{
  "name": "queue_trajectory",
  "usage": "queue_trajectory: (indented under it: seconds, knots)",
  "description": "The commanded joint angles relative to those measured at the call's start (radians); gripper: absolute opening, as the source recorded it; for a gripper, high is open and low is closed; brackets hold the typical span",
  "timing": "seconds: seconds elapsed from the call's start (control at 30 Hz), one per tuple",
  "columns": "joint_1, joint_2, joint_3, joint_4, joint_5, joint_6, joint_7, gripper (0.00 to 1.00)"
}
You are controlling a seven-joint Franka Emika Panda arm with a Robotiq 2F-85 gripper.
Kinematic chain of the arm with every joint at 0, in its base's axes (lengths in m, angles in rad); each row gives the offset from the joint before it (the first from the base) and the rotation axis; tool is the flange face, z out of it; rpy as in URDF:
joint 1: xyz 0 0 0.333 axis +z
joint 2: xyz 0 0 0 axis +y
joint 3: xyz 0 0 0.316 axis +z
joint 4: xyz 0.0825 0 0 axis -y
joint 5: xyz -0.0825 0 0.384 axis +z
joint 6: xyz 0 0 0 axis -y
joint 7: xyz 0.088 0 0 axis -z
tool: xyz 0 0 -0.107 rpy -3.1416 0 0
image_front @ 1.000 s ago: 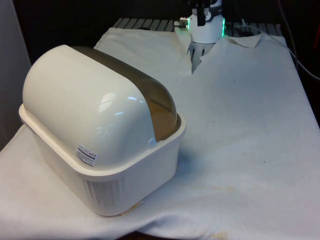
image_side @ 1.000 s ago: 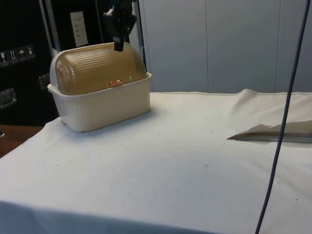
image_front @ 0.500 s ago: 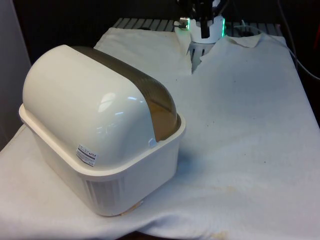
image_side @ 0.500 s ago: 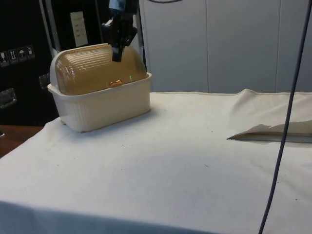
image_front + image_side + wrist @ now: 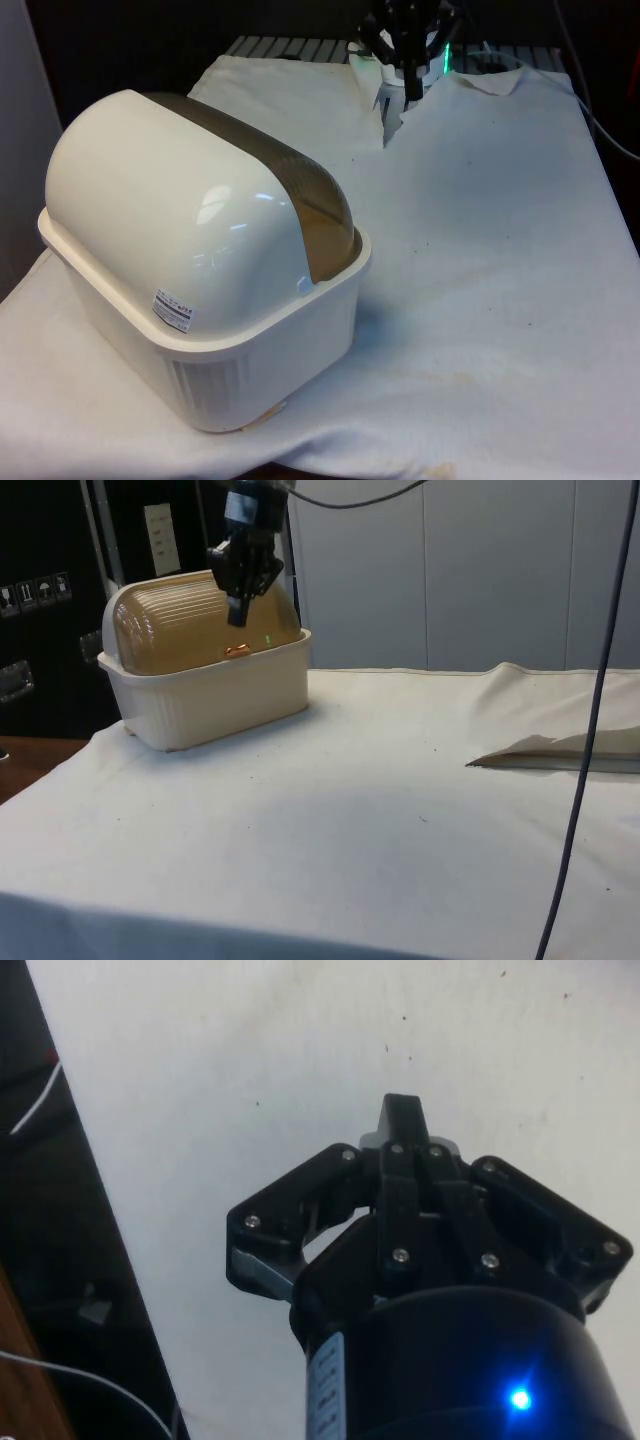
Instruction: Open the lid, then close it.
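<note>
Approach to the closed bread box lid

The bread box (image 5: 205, 675) sits at the table's (image 5: 400, 810) corner, its brown lid (image 5: 200, 625) down. The gripper (image 5: 238, 605), fingers together and empty, hangs in front of the lid's curve. To do it well, I judge it should drop to the small handle (image 5: 237, 651) near the lower edge and push upward along the curve.

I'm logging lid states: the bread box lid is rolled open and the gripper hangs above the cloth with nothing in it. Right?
Not quite: the side view shows the brown lid shut down over the bread box. The rest holds: the gripper hangs above the cloth, holding nothing.
</note>
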State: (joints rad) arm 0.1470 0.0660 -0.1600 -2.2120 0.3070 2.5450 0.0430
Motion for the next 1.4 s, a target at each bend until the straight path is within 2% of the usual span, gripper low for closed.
queue_trajectory:
  seconds: [0.0, 0.1, 0.13, 0.23, 0.4, 0.43, 0.47, 0.63, 0.67, 0.7, 0.73, 0.93, 0.97, 1.0, 1.2, 1.23, 1.27, 1.37]
  knots:
    - [0.001, 0.004, 0.004, -0.008, 0.022, 0.026, -0.002, 0.0]
    - [0.001, 0.023, 0.005, -0.017, 0.041, 0.056, -0.001, 0.0]
    - [0.0, 0.022, 0.002, -0.012, 0.027, 0.038, 0.0, 0.0]
    - [0.001, 0.044, 0.006, -0.026, 0.052, 0.092, 0.003, 0.0]
    - [0.001, 0.07, 0.004, -0.035, 0.051, 0.142, 0.019, 0.0]
    - [0.0, 0.066, 0.004, -0.029, 0.046, 0.116, 0.011, 0.0]
    - [0.002, 0.074, 0.004, -0.037, 0.049, 0.152, 0.023, 0.0]
    - [0.004, 0.1, 0.003, -0.048, 0.04, 0.215, 0.047, 0.0]
    - [0.004, 0.103, 0.002, -0.05, 0.038, 0.225, 0.051, 0.0]
    - [0.001, 0.098, 0.006, -0.045, 0.046, 0.201, 0.037, 0.0]
    - [0.005, 0.107, 0.002, -0.051, 0.037, 0.234, 0.054, 0.0]
    - [0.009, 0.133, -0.006, -0.06, 0.023, 0.303, 0.075, 0.0]
    - [0.002, 0.128, 0.006, -0.054, 0.044, 0.282, 0.054, 0.0]
    - [0.009, 0.136, -0.007, -0.062, 0.021, 0.314, 0.077, 0.0]
    - [0.012, 0.156, -0.016, -0.075, 0.015, 0.383, 0.081, 0.0]
    - [0.002, 0.15, 0.004, -0.071, 0.043, 0.373, 0.057, 0.0]
    - [0.012, 0.162, -0.018, -0.078, 0.014, 0.401, 0.081, 0.0]
    - [0.013, 0.171, -0.022, -0.082, 0.014, 0.429, 0.08, 0.0]
